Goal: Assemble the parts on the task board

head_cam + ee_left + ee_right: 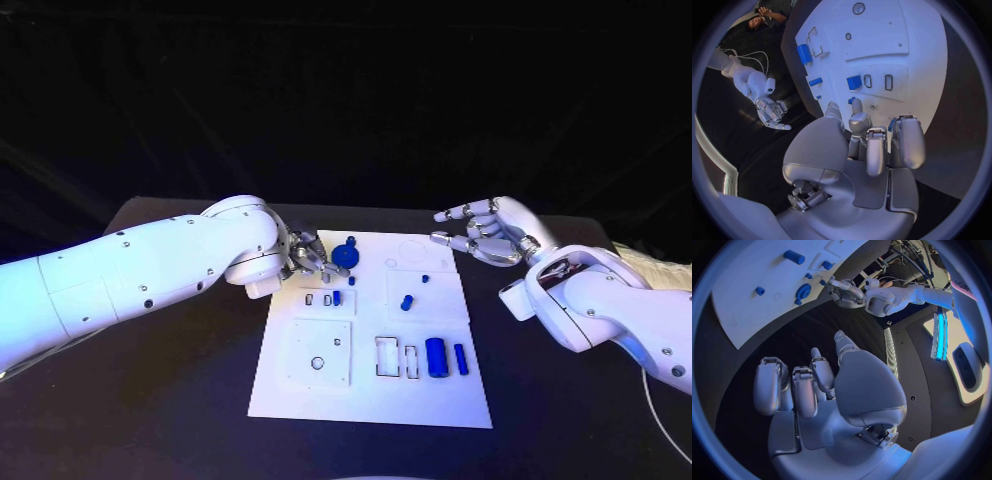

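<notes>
The fingers [307, 252] of the left hand [296, 253] are curled in at the far left edge of the task board [372, 400], close beside a round blue part [346, 253] that stands near the board's far end. From the left wrist view the fingertips hang over the board's edge, and whether they pinch anything cannot be told. The fingers [459, 214] of the right hand [488, 232] are loosely bent and apart, holding nothing, and the hand hovers over the black counter [173, 400] just off the board's far right corner.

The white task board lies in the middle of the counter. A small blue peg [407, 301] sits near its centre, and another tiny blue piece [336, 298] sits in the row of slots on the left. Toward the near right, a thick blue cylinder [436, 357] and a thinner blue bar [462, 359] lie side by side, next to two empty rectangular slots.
</notes>
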`<move>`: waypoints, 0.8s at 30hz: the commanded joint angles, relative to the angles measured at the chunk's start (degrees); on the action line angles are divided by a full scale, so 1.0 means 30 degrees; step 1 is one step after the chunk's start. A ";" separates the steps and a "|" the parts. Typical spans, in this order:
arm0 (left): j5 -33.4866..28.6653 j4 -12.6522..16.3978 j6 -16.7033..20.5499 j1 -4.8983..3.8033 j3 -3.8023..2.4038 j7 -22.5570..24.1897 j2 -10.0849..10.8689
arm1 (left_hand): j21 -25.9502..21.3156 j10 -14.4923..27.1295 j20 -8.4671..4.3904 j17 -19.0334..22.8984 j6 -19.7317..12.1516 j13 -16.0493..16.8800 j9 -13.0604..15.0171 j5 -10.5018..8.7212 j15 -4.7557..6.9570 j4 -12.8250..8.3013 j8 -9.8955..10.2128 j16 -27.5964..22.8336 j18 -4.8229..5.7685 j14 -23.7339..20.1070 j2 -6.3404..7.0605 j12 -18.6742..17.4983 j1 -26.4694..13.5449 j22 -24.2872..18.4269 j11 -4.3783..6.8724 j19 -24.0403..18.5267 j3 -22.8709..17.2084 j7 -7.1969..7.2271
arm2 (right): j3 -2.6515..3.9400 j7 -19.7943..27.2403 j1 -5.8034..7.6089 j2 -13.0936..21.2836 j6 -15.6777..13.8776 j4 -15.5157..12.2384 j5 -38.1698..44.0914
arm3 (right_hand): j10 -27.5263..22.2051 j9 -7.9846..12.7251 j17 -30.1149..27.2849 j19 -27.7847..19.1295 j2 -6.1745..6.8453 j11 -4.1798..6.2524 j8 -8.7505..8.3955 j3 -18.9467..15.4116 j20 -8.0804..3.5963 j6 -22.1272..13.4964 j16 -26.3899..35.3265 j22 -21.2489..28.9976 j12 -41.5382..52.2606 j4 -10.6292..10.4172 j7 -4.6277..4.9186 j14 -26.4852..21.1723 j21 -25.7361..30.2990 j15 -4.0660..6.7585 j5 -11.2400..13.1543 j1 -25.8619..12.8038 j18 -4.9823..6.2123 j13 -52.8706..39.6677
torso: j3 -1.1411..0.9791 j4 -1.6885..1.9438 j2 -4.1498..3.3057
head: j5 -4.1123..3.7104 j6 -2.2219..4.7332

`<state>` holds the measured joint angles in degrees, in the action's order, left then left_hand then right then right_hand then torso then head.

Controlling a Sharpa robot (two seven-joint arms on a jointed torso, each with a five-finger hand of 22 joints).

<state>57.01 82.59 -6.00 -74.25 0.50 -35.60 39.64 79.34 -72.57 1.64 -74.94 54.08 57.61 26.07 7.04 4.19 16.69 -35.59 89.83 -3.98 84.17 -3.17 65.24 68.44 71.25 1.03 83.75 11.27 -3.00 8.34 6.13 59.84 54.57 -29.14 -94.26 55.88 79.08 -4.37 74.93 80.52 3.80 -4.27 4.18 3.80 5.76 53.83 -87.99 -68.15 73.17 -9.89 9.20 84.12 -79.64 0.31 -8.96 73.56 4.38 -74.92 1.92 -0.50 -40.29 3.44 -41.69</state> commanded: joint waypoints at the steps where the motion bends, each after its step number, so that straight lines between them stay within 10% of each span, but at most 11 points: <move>1: 0.1168 -0.0231 -0.1624 -0.0055 0.0038 -0.0645 -0.0364 | 0.0279 0.0025 -0.0012 -0.5019 -0.0203 0.0131 0.0115 -0.0111 0.0146 -0.0021 -0.0135 0.0057 0.0218 0.1944 -0.0232 0.0191 0.0027 0.0472 0.0005 0.0276 0.0151 0.0012 | 0.0006 -0.0036 -0.0002 -0.0059 0.0337 0.0044 -0.0113 | -0.0046 -0.0029 0.3601 -0.0137 -0.0179 0.0007 0.0068 -0.0109 0.0011 0.0091 0.0135 0.0009 -0.0008 -0.0007 0.0001 0.1610 0.0096 -0.0058 0.0019 -0.0003 -0.0016 -0.0713 | 0.0026 0.0016 -0.0006 | -0.0008 -0.0014; 24: 0.1320 -0.0880 -0.2995 -0.0053 0.0354 -0.0859 -0.1478 | 0.0591 -0.0173 -0.0058 -0.5019 -0.0352 0.0544 0.0597 -0.0127 0.0187 -0.0046 -0.0546 0.0057 0.0305 0.1944 -0.0526 0.0532 0.0164 0.0987 0.0061 0.0520 0.0328 0.0077 | -0.0004 -0.0633 -0.0005 -0.0265 0.0786 0.0382 0.0621 | -0.0067 -0.0039 0.3499 -0.0174 -0.0328 0.0023 0.0076 -0.0323 -0.0010 0.0117 0.0201 0.0116 -0.0044 -0.0198 -0.0014 0.1586 0.0156 -0.0037 -0.0191 -0.0104 0.0003 -0.0659 | 0.0016 0.0041 -0.0019 | -0.0042 -0.0158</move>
<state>60.60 79.87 -13.07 -74.29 1.57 -37.88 35.54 80.92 -72.79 1.64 -74.93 53.50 59.19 27.82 6.82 4.39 16.57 -37.03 89.83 -3.98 83.96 -4.07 66.58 68.89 74.16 1.25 83.74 12.00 -2.83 8.32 4.68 59.84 53.88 -27.93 -93.14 56.78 79.09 -4.42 74.92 80.52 3.32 -4.27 4.18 3.24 5.76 53.83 -87.77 -67.88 73.17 -10.44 9.20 84.12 -79.40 0.31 -9.21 73.29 4.38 -74.91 2.02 -0.40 -40.33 3.24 -42.10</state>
